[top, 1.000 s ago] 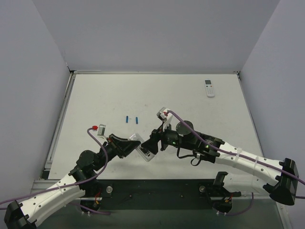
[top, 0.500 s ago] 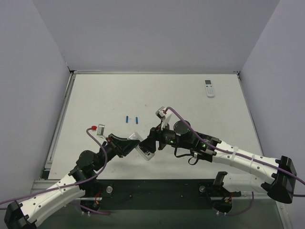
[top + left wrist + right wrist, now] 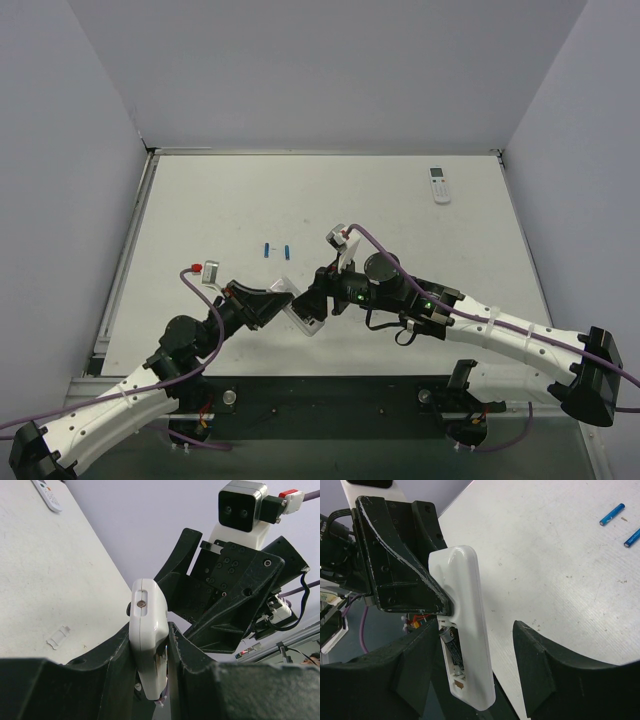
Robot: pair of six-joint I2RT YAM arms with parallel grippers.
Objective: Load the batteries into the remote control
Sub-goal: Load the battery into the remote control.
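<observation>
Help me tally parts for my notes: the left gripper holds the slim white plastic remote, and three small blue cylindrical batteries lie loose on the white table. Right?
Not three: two small blue cylindrical batteries lie loose on the white table, as the top external view shows. The left gripper does hold the slim white plastic remote.

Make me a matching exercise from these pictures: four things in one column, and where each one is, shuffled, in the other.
Things
1. remote control
2. batteries
3. second white remote
4. right gripper

Places or states
A. lying at the far right corner of the table
B. open, fingers either side of the held remote's open end
C. clamped in the left gripper, above the table
D. lying loose side by side, mid-table

Pairs: 1-C, 2-D, 3-A, 4-B
</observation>
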